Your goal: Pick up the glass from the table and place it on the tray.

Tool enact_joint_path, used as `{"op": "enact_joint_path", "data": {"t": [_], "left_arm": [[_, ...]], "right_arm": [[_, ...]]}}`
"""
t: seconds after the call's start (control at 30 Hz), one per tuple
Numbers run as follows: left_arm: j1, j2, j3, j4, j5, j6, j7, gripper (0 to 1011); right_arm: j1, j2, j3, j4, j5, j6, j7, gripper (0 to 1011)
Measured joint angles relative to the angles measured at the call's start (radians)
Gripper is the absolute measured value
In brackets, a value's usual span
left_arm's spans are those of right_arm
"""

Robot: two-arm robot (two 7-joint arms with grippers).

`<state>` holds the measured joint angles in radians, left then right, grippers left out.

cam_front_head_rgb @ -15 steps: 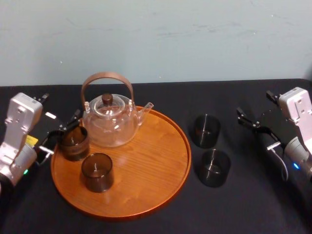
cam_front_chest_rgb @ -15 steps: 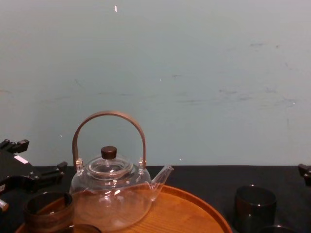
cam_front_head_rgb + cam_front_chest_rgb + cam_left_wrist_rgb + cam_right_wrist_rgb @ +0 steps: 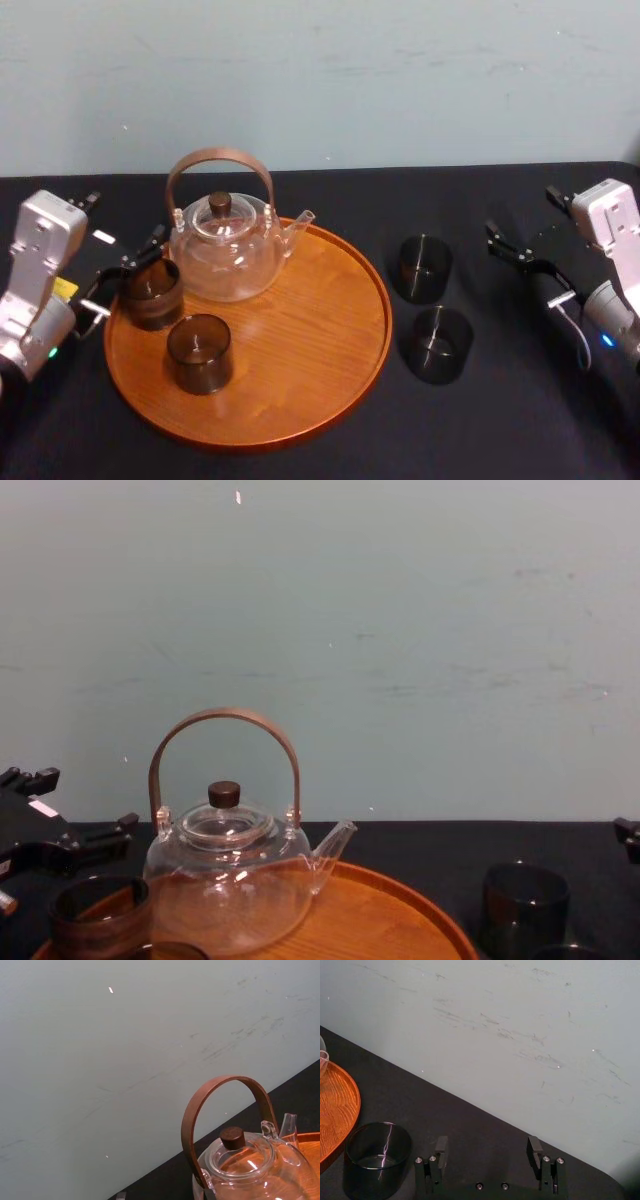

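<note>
Fingers of my left gripper [image 3: 128, 272] are standing wide at the left rim of the tray [image 3: 330, 330], just beside a smoky glass [image 3: 152, 293] sitting on it near the teapot [image 3: 228, 250]. My right gripper [image 3: 520, 252] is hovering, fingers spread and empty, right of a far dark glass [image 3: 421, 267] and a near dark glass [image 3: 437, 343], both standing on the black table [image 3: 500, 410]

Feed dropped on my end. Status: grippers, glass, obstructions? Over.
Left gripper open beside a glass on the tray. Right gripper open, right of far table glass and near table glass. Teapot on tray, clear of both.
</note>
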<state>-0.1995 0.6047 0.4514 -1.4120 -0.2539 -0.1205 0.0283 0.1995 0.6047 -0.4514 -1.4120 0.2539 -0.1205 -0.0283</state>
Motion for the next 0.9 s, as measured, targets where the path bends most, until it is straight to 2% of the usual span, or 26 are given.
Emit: {"op": "enact_joint_path", "data": {"t": [0.9], "left_arm": [[0.000,0.000,0.000,0.000,0.000,0.000,0.000,1001]], "right_arm": [[0.000,0.000,0.000,0.000,0.000,0.000,0.000,1002]]}}
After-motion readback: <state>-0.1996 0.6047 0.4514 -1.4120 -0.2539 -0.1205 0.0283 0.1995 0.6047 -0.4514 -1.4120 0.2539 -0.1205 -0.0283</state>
